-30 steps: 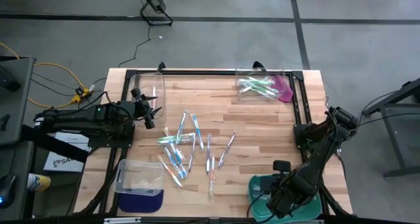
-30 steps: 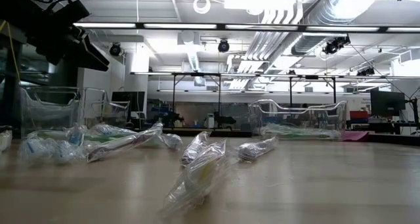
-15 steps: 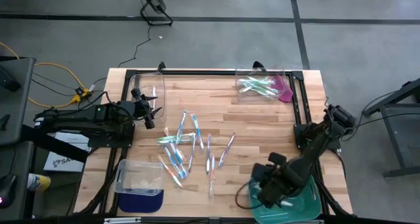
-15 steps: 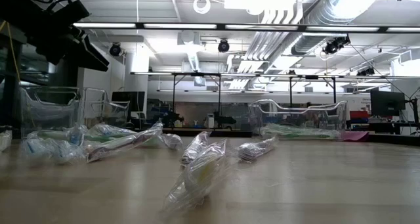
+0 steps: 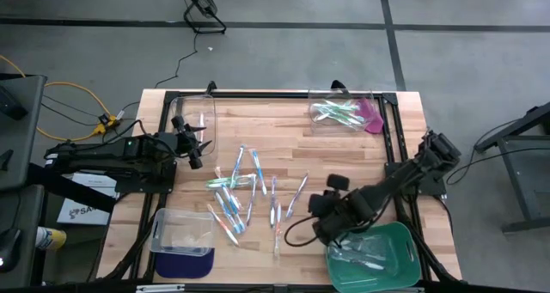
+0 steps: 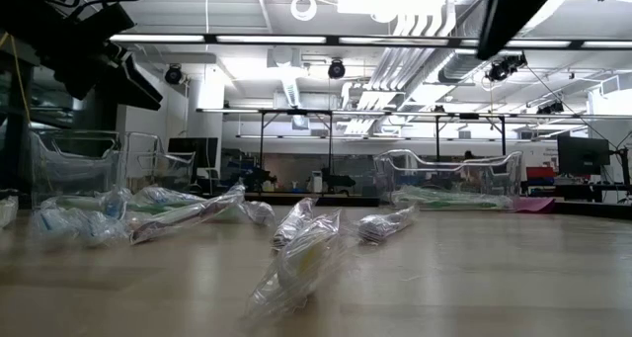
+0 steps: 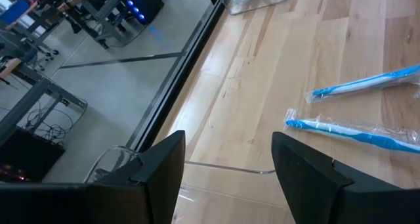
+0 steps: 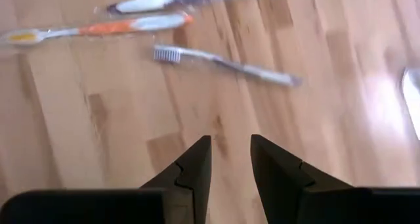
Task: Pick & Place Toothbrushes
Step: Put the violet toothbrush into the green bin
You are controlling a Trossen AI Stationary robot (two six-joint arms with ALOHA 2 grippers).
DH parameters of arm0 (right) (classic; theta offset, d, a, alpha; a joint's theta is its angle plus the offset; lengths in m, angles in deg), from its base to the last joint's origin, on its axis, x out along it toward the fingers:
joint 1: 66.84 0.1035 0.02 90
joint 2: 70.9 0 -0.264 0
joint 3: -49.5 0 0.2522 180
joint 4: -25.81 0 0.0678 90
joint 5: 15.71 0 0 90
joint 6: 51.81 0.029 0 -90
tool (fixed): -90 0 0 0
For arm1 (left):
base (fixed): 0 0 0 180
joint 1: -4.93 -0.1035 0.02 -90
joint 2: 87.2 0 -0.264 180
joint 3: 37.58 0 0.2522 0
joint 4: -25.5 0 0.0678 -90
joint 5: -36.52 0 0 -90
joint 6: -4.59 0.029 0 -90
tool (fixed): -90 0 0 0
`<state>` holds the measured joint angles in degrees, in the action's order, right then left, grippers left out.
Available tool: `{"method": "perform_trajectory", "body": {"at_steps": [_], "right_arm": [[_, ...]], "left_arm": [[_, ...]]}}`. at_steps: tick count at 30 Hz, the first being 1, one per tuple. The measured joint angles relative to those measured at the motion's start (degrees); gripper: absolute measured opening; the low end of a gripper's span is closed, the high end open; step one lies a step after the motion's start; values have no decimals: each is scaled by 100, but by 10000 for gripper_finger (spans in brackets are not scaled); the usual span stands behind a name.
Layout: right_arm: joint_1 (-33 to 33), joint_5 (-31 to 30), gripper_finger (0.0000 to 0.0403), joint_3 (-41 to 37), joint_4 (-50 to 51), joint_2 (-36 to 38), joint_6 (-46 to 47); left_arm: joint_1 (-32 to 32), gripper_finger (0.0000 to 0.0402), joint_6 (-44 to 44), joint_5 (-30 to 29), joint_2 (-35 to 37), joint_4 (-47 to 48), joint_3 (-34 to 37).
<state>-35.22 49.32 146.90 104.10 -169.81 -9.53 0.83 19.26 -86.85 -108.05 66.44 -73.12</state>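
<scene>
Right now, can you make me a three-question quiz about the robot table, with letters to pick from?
1. Where is the green tray?
A. by the right gripper
B. beside the left gripper
C. on the floor

2. What colour are the toothbrushes that the left wrist view shows?
A. red
B. blue
C. black

3. What is the right gripper holding?
A. a cup
B. a bin
C. nothing

Answers: 1 A, the tray lies at the table's right near corner; 2 B, both handles are blue; 3 C, its narrow gap is empty.
</scene>
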Motion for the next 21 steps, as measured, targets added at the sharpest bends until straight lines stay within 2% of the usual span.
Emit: {"method": "perform_trajectory", "body": {"at_steps": [8,12,15,21], "right_arm": [[-399,190,127,-392,-1131,0,-2772],[-704,470,162,-939,-1886,0,-3358],[-923,457,185,-1324,-2198,0,-3888],[-1431,515,200,-1843,-2702,0,-4388]], "left_arm": [[-1,221,-7,-2,-1,-1,0],[1,221,-15,-2,-1,-1,0],[-2,221,-15,0,0,-1,0],[0,221,-15,-2,-2,-1,0]]}}
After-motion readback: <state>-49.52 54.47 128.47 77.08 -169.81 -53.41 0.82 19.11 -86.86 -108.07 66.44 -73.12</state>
